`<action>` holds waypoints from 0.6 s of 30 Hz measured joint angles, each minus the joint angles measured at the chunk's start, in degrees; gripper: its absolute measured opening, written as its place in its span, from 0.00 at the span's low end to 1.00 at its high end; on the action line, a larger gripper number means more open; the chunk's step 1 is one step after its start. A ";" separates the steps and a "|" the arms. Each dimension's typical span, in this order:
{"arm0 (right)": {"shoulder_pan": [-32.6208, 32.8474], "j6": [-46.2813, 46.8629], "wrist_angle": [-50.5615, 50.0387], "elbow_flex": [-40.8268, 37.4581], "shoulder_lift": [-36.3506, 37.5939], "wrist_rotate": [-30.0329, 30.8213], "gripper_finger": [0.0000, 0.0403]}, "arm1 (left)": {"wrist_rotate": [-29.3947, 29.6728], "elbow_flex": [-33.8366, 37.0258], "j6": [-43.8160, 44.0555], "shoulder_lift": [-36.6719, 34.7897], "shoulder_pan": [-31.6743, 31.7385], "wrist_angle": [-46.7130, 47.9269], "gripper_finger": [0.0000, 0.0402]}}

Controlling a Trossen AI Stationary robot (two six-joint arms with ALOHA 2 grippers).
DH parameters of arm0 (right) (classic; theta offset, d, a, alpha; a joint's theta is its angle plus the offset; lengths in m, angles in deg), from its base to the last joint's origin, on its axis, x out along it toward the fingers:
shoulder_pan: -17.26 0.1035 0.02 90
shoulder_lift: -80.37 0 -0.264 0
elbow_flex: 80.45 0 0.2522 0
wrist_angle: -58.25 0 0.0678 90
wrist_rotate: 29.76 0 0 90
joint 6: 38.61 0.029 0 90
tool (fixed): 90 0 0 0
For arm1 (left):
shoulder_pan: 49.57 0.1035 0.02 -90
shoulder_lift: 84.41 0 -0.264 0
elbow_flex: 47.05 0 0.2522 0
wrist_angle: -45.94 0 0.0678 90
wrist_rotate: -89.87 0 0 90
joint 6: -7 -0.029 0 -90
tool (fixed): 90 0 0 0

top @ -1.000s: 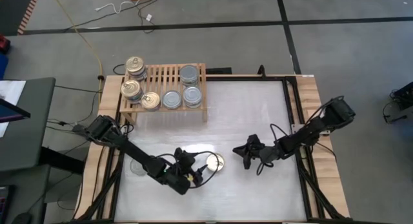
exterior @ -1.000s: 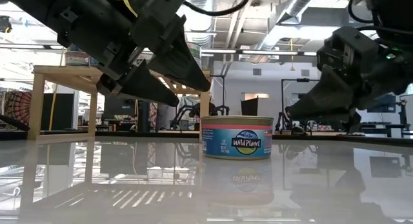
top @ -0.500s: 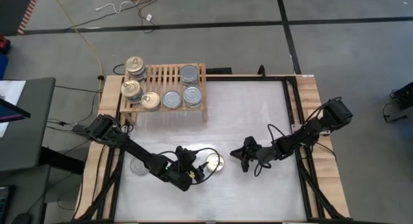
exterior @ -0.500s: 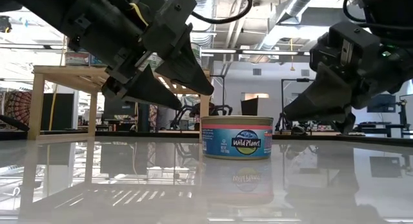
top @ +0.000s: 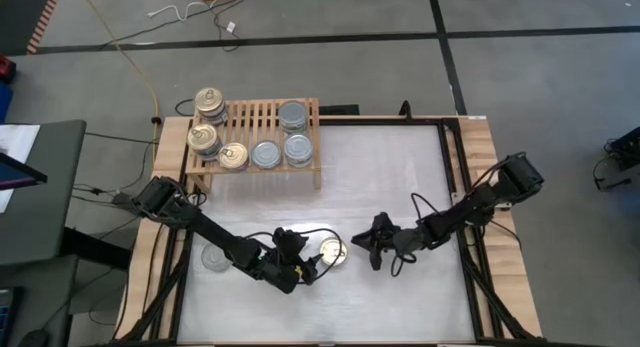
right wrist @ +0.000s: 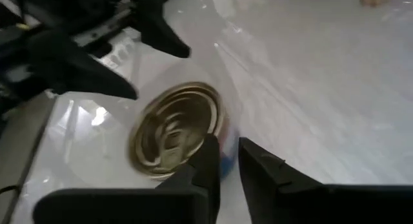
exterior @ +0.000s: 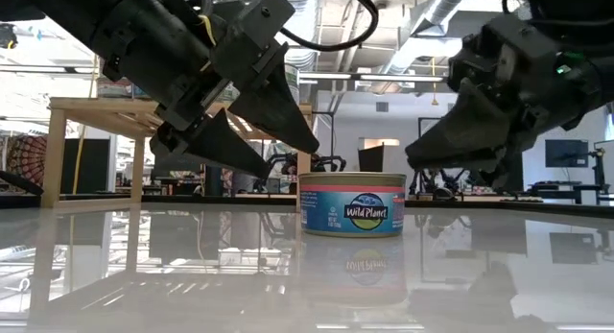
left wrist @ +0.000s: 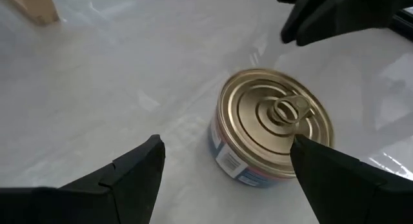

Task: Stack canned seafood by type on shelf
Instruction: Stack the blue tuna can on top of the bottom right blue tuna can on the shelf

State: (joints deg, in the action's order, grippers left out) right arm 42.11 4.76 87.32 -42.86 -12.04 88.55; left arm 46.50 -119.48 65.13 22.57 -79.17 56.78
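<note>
One gold-topped can with a blue label stands upright on its base on the white table. My left gripper is open, just left of the can and raised above the tabletop. In its wrist view its fingers stand wide on the near side of the can. My right gripper is shut, with only a narrow slit between the fingers, and points at the can's right side. I cannot tell whether it touches the can. The shelf at the far left holds gold-topped and silver-topped cans.
On the shelf, gold-topped cans stand at the left and silver-topped cans at the right, some of them stacked. A wooden frame borders the table. Bare white tabletop lies between the shelf and the grippers.
My right gripper has gone toward the table's left, closing in on the can's right side, and it has rolled a little. The can has stayed where it was.
</note>
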 joint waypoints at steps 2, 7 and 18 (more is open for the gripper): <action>-0.57 0.08 -0.79 0.80 -1.21 0.02 0.22 | 0.00 0.00 0.01 0.00 0.00 0.52 0.80; -1.59 0.09 -0.81 3.19 -4.32 0.04 0.39 | 0.00 0.00 0.00 0.00 0.00 0.97 0.80; -1.94 1.83 -0.67 4.65 -3.12 -4.66 0.60 | 0.00 0.00 1.61 0.00 0.07 0.97 0.80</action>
State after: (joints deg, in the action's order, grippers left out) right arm 40.17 6.58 86.64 -38.20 -15.16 83.90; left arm 46.50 -119.48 66.74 22.57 -79.11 57.74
